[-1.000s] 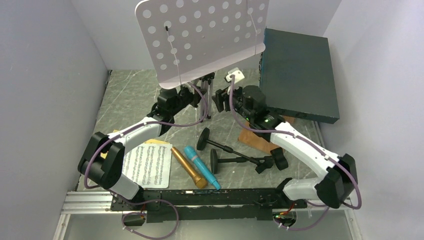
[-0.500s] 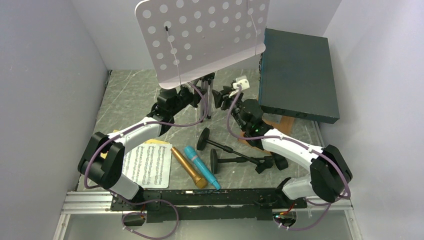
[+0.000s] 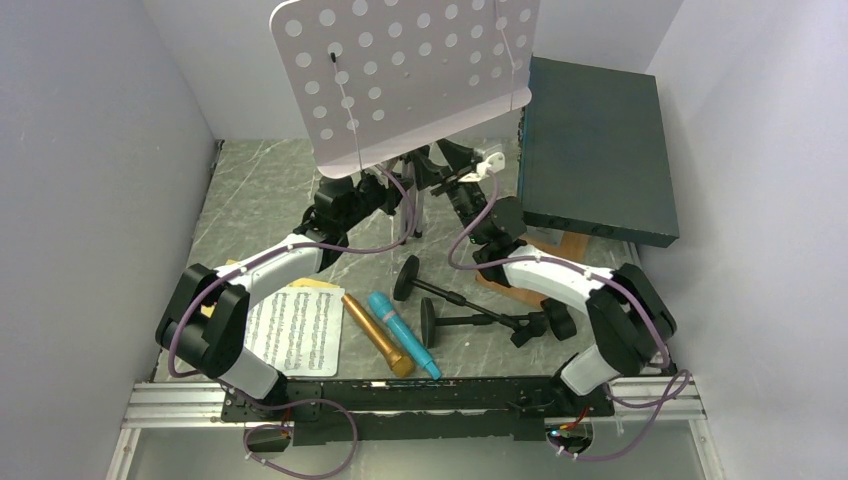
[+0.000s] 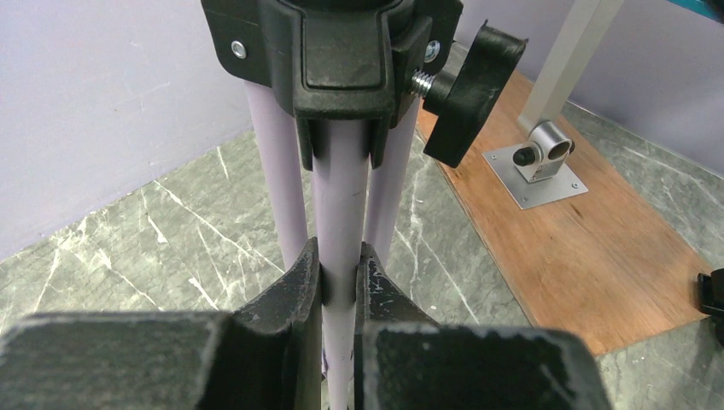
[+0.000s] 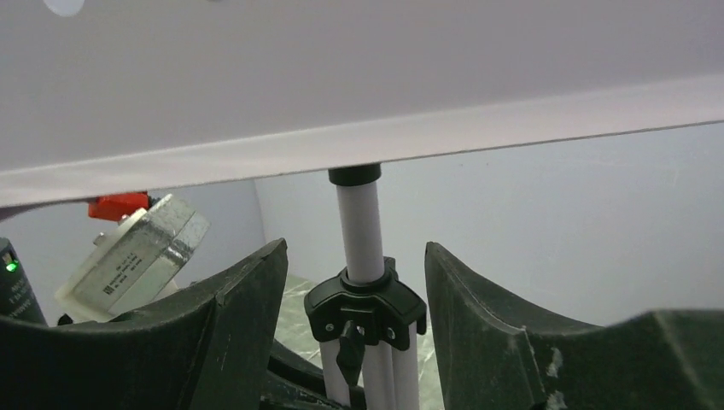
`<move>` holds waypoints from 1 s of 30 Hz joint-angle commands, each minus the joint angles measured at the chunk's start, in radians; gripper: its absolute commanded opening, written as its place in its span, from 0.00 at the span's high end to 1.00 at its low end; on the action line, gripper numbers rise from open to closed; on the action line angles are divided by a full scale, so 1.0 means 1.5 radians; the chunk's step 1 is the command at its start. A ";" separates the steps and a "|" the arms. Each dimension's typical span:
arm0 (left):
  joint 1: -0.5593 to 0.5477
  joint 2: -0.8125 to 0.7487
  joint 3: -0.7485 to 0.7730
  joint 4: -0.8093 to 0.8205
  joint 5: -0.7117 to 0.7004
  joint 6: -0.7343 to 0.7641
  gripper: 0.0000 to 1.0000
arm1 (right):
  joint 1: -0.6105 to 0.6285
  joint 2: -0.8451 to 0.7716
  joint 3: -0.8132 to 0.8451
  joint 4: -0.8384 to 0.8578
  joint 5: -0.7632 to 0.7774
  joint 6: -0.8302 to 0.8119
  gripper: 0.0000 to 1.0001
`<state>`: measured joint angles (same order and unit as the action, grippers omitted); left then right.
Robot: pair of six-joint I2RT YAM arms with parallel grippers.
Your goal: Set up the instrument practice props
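Note:
The pale perforated music desk (image 3: 400,80) stands at the back on silver tripod legs (image 3: 417,195). My left gripper (image 3: 395,200) is shut on the stand's centre pole (image 4: 341,213) just below the black collar (image 4: 337,51). My right gripper (image 3: 440,165) is open, raised under the desk's lip (image 5: 367,141), with the pole (image 5: 360,226) and collar (image 5: 365,307) between its fingers but apart from them. White sheet music (image 3: 295,328) lies front left over a yellow page (image 3: 315,284). A gold microphone (image 3: 377,333) and a blue microphone (image 3: 402,333) lie beside it. Two black mic holders (image 3: 450,292) (image 3: 480,322) lie on their sides.
A large dark teal box (image 3: 595,150) leans at the back right. A flat brown wooden board (image 4: 580,256) with a silver bracket (image 4: 538,162) lies beneath it, right of the stand. Walls close in on both sides.
My right arm has swung its gripper up and a little left, from just right of the stand towards its pole under the desk. My left gripper has stayed shut on the pole.

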<state>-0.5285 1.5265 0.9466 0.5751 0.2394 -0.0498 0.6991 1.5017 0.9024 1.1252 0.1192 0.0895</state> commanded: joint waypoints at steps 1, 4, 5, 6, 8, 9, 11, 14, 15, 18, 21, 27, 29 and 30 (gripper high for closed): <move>-0.003 0.000 -0.012 -0.067 0.036 -0.040 1.00 | 0.000 0.059 0.044 0.152 -0.041 -0.053 0.38; -0.003 -0.001 -0.010 -0.065 0.042 -0.042 1.00 | 0.002 0.093 0.083 0.162 -0.018 -0.087 0.39; -0.002 -0.003 -0.011 -0.065 0.042 -0.042 1.00 | 0.002 0.100 0.095 0.158 -0.005 -0.089 0.39; -0.002 -0.003 -0.011 -0.064 0.041 -0.042 1.00 | 0.002 0.107 0.107 0.150 0.003 -0.092 0.39; -0.003 -0.002 -0.010 -0.065 0.041 -0.041 1.00 | 0.003 0.118 0.127 0.139 -0.001 -0.108 0.39; -0.003 -0.002 -0.008 -0.066 0.043 -0.041 1.00 | 0.004 0.123 0.134 0.133 -0.001 -0.118 0.39; -0.003 -0.002 -0.008 -0.064 0.045 -0.043 1.00 | 0.008 0.133 0.154 0.118 0.013 -0.142 0.40; -0.002 0.001 -0.008 -0.063 0.045 -0.046 1.00 | 0.012 0.150 0.182 0.095 0.023 -0.160 0.43; -0.003 0.002 -0.006 -0.063 0.047 -0.046 1.00 | 0.012 0.156 0.192 0.088 0.026 -0.163 0.45; -0.003 0.004 -0.008 -0.060 0.047 -0.048 1.00 | 0.016 0.179 0.219 0.086 0.040 -0.182 0.49; -0.003 0.006 -0.005 -0.069 0.041 -0.044 1.00 | 0.024 0.187 0.237 0.081 0.044 -0.222 0.61; -0.003 0.002 0.024 -0.129 0.037 -0.054 1.00 | 0.026 0.189 0.273 0.078 0.013 -0.268 1.00; -0.002 -0.001 0.043 -0.171 0.032 -0.052 1.00 | 0.025 0.193 0.292 0.085 0.000 -0.269 1.00; -0.001 -0.003 0.055 -0.199 0.031 -0.047 1.00 | 0.023 0.193 0.304 0.084 -0.004 -0.265 1.00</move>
<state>-0.5133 1.5265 0.9791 0.5121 0.2310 -0.0921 0.7341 1.8038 1.2430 1.1759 0.1738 -0.2569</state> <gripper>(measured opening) 0.135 0.303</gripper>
